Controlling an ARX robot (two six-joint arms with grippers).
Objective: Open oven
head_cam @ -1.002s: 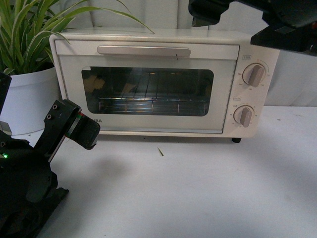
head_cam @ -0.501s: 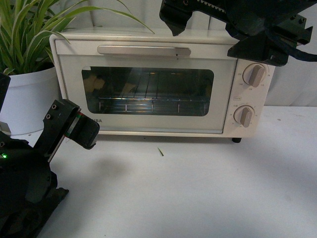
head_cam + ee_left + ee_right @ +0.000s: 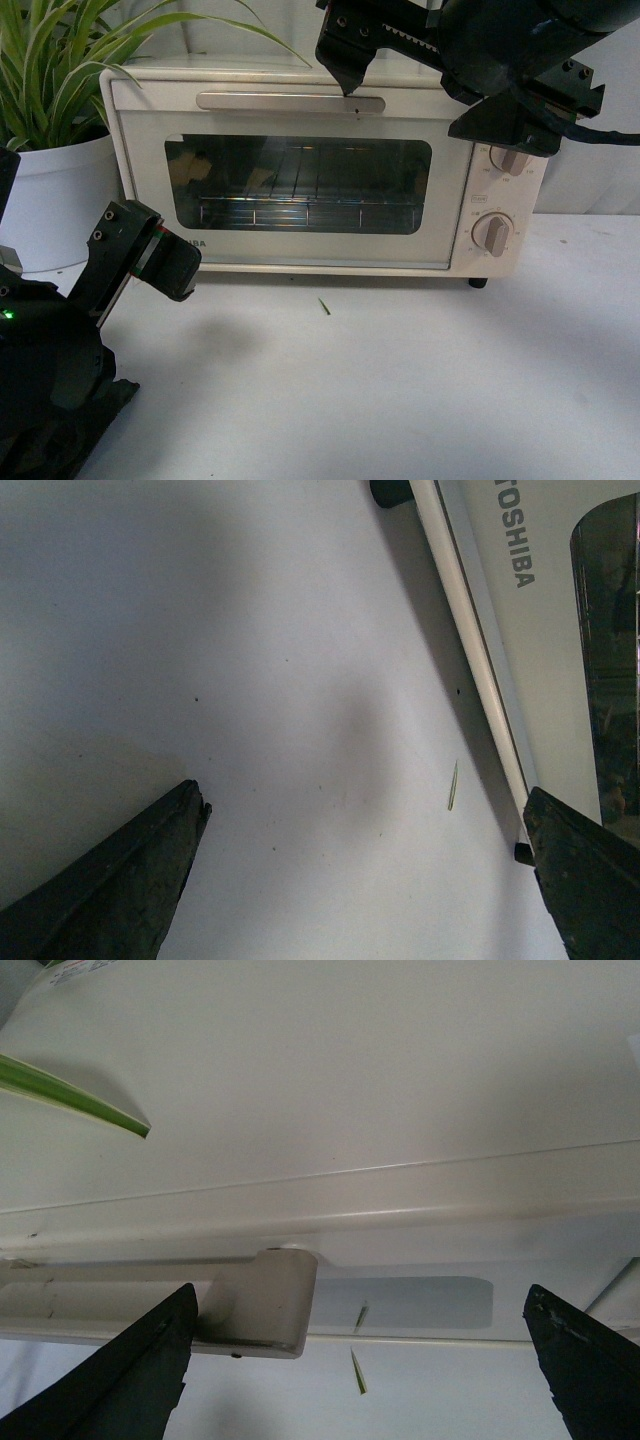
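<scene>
The cream-white oven (image 3: 300, 170) stands at the back of the white table, its glass door shut, with the silver bar handle (image 3: 290, 102) along the door's top. My right gripper (image 3: 420, 90) is open and hangs just above the oven's top right, one fingertip (image 3: 347, 75) at the handle's right end. In the right wrist view the handle's end (image 3: 260, 1305) lies between the open fingers (image 3: 120, 1380). My left gripper (image 3: 150, 255) is open and empty, low at the oven's lower left corner; its view shows the oven's lower edge (image 3: 470, 650).
A green plant in a white pot (image 3: 50, 200) stands left of the oven. Two beige knobs (image 3: 492, 233) are on the oven's right panel, the upper one partly hidden by my right arm. A small green leaf sliver (image 3: 324, 306) lies on the table (image 3: 400, 380).
My right gripper has moved left and down from the upper right until its fingertip reaches the handle's right end. The left arm has not moved. The door stays shut.
</scene>
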